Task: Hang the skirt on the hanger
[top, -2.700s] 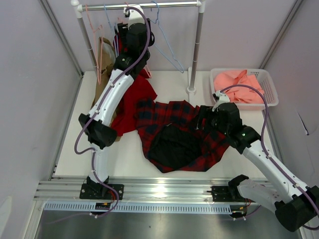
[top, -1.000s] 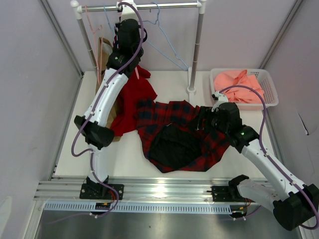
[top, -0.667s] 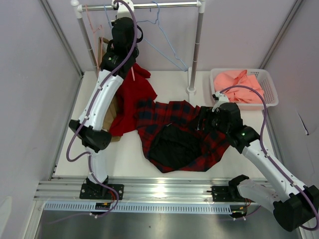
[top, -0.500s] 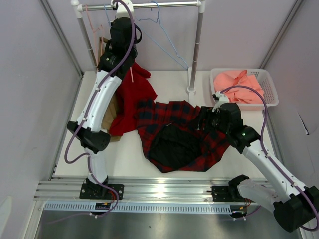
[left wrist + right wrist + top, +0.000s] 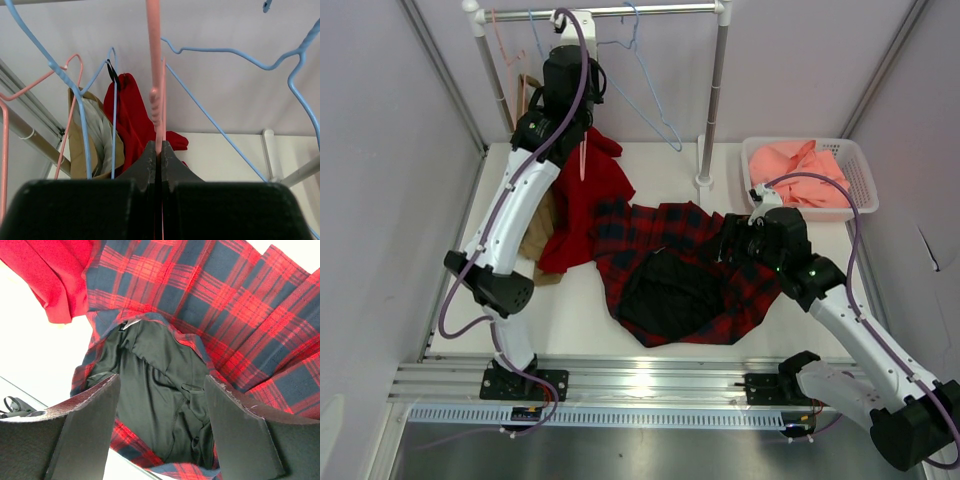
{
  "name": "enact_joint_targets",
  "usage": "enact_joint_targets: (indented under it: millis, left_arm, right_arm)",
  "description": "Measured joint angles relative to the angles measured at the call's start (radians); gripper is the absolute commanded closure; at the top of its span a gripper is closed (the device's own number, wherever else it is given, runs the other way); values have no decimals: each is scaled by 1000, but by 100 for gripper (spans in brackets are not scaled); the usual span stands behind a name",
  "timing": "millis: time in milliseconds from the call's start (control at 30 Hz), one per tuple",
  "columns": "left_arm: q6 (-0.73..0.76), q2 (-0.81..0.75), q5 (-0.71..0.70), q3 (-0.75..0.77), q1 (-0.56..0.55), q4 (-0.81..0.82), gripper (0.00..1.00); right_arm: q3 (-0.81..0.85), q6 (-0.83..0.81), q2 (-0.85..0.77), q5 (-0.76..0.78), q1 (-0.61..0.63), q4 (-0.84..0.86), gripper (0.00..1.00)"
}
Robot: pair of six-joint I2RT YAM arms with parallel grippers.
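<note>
Your left hand is up by the rail, fingers pinched together on the wire of the pink hanger, with blue hangers on either side. A red garment lies on the table below it. The skirt is spread mid-table, black lining up, touching the red garment. Your right hand is over the lining, fingers wide apart, holding nothing

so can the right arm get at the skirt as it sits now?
Probably yes. The right gripper is open and hangs right over the skirt, black lining showing between its fingers, nothing lying over it. The left gripper is up at the rail, shut on the hanger, well clear.
</note>
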Motion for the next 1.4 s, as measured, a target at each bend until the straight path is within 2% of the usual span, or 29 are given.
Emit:
enact_joint_targets:
  millis: [433, 600, 933, 1067, 1400]
  left_arm:
    - [19, -69, 56, -5, 0, -38, 100]
    - [18, -85, 83, -23, 0, -89, 100]
    - [-44, -215, 186, -85, 0, -227, 100]
    - [-60, -300, 251, -154, 0, -273, 100]
    - [-72, -547, 481, -478, 0, -341, 100]
  right_arm:
    - [0, 1, -6, 0, 0, -6, 27]
    - [0, 0, -6, 0, 0, -7, 27]
    - [0, 2, -17, -3, 0, -7, 27]
    - [0, 2, -23, -8, 0, -9, 27]
    - [10, 1, -28, -23, -2, -68, 27]
